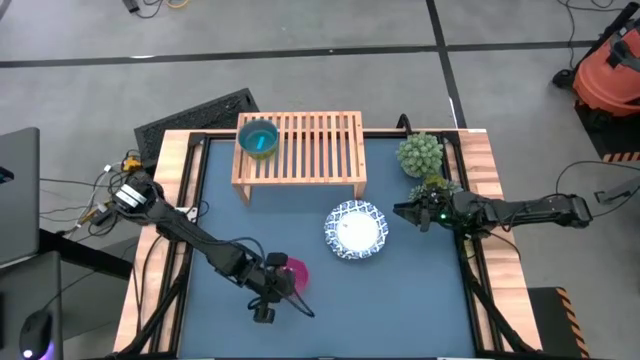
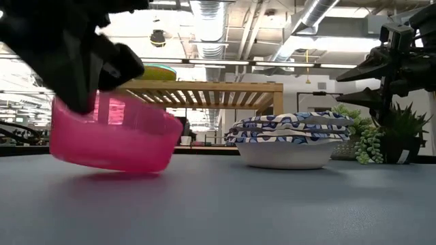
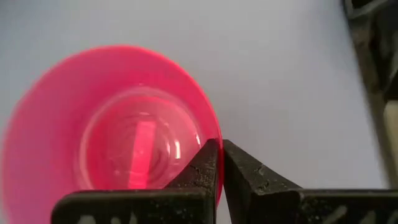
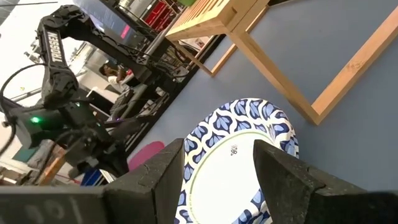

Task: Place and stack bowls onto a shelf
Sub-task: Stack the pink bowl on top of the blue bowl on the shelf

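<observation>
The magenta bowl (image 1: 296,271) sits near the table's near edge, left of centre, with my left gripper (image 1: 281,281) shut on it. In the low view it (image 2: 112,136) is tilted. Two white bowls with blue rims (image 1: 356,229) sit nested at the table's centre, base on the mat (image 2: 289,138). My right gripper (image 1: 402,213) hovers open just right of them and above them (image 2: 359,83), its fingers apart. The shelf (image 1: 310,150) stands at the far edge on its legs. A teal bowl (image 1: 258,138) rests on its left end. My left gripper holds the magenta bowl by its rim (image 3: 217,146), one finger (image 3: 202,168) inside the bowl and one finger (image 3: 249,171) outside. It comes from above, slanting in from the table's left. The bowl (image 2: 112,136) hangs tilted; whether its low edge touches the mat, I cannot tell.
Two small potted plants (image 1: 420,153) stand at the table's far right, by the right arm (image 2: 381,139). The shelf's slats right of the teal bowl (image 1: 320,140) are bare. Blue mat (image 1: 400,300) stretches open on the near right. A wooden border (image 1: 170,170) frames the table.
</observation>
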Available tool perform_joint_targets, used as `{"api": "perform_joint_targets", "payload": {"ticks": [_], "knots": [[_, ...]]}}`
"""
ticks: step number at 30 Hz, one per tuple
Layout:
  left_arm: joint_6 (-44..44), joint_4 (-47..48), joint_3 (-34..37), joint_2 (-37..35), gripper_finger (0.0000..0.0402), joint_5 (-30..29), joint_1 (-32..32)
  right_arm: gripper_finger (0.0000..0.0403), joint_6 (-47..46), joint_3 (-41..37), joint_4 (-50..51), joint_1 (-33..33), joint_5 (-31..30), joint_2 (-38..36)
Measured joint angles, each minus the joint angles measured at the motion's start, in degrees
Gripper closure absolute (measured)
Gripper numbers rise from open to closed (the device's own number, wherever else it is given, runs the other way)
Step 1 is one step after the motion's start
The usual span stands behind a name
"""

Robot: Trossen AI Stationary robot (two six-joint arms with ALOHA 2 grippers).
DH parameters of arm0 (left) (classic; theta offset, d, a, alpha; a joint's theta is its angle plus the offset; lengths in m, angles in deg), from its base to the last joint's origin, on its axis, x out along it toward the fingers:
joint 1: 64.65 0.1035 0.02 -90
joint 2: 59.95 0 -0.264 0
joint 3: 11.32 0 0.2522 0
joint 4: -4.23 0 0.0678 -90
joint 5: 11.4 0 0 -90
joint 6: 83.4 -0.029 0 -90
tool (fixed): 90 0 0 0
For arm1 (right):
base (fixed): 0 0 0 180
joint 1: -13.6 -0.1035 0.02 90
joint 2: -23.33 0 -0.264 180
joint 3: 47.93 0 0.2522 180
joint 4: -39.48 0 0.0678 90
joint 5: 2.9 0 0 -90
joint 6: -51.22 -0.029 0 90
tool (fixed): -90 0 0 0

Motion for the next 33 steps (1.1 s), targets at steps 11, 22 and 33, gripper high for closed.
{"api": "perform_joint_targets", "payload": {"ticks": [11, 22, 33], "knots": [[12.1, 1.1, 0.0, -18.0, 0.0401, -1.4, 0.3, 0.0184, 1.7, 0.0, 0.0, 0.0, 0.0, 0.0], [6.9, -2.4, 0.0, -39.7, 0.0401, -32.6, 5.1, 0.0184, 3.2, 0.0, 0.0, 0.0, 0.0, 0.0], [-30.1, -10.5, -3.2, -45.8, 0.0402, -48.1, 17.6, 0.0184, 3.2, 0.0, 0.0, 0.0, 0.0, 0.0]]}}
